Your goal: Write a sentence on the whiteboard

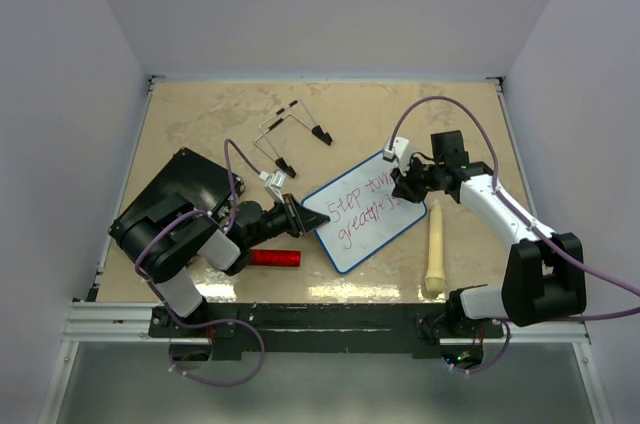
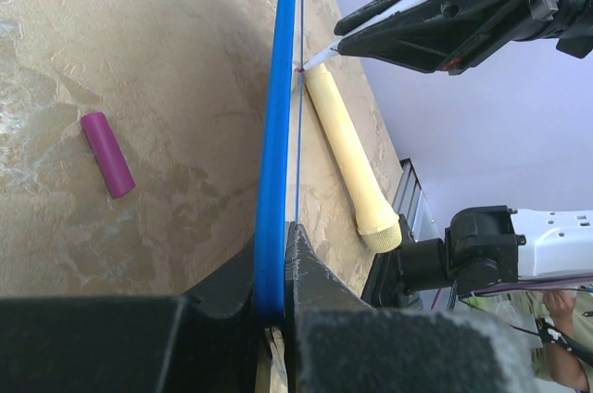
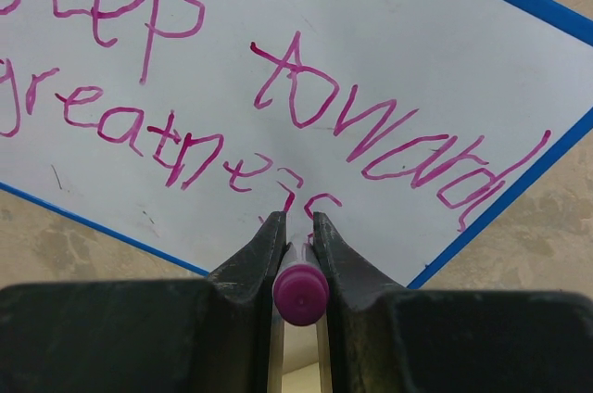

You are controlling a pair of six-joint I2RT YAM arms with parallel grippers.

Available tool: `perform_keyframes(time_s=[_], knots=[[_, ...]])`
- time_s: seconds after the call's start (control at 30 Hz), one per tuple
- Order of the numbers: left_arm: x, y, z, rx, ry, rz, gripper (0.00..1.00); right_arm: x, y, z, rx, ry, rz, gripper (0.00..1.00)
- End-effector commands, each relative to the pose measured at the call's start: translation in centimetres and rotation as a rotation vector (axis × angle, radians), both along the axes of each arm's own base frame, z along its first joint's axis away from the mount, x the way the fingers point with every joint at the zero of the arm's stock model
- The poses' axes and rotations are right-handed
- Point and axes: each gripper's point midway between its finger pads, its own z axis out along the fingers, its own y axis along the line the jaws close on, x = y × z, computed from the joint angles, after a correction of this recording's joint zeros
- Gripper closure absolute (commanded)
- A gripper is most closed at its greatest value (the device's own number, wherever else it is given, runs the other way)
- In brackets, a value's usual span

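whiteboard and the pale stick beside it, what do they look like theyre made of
whiteboard: smooth, slightly glossy white face that takes marker ink, likely a coated or melamine sheet. Its rim looks like shiny blue plastic.
pale stick: matte cream with a faintly grainy end, probably unfinished wood, though plastic can't be ruled out.

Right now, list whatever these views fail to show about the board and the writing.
- Right wrist: the end of the sentence sits behind the right gripper and its marker; the first letters are cut by the left edge.
- Left wrist: the board is edge-on in the left gripper, so its face is hidden.
- Top: the sentence is too small to read fully.
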Motion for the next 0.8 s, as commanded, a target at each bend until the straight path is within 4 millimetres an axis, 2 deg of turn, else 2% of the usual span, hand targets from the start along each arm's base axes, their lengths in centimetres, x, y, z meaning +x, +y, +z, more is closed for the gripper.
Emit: perform_keyframes(time_s=[0.0,0.1,0.33,0.43,0.5,0.63,0.77], knots=[[-0.6,-0.4,1.5,-0.025,-0.116,-0.048,1.0,-0.2,1.2,1.0,0.048,-0.007,0.065,1.0],[-0.6,-0.4,1.4,-0.024,-0.115,-0.048,1.0,-0.2,1.6,2.2,0.074,-0.038,0.078,1.0],[-0.7,-0.4,1.5,-0.024,-0.116,-0.048,1.0,-0.7,1.7,6.4,0.127,-0.131,0.094,1.0],[-0.7,-0.4,1.6,-0.022,-0.122,-0.053,1.0,-0.9,1.5,9.2,0.144,-0.191,0.085,1.0],[-0.8,-0.4,1.9,-0.023,-0.139,-0.059,1.0,-0.9,1.5,12.1,0.166,-0.247,0.087,1.0],[-0.7,-0.6,2.7,-0.005,-0.191,-0.083,1.0,-1.2,1.5,16.2,0.247,-0.307,0.079,1.0],[-0.7,-1.0,4.0,0.011,-0.254,-0.116,1.0,-2.8,1.0,16.6,0.376,-0.32,0.145,1.0]])
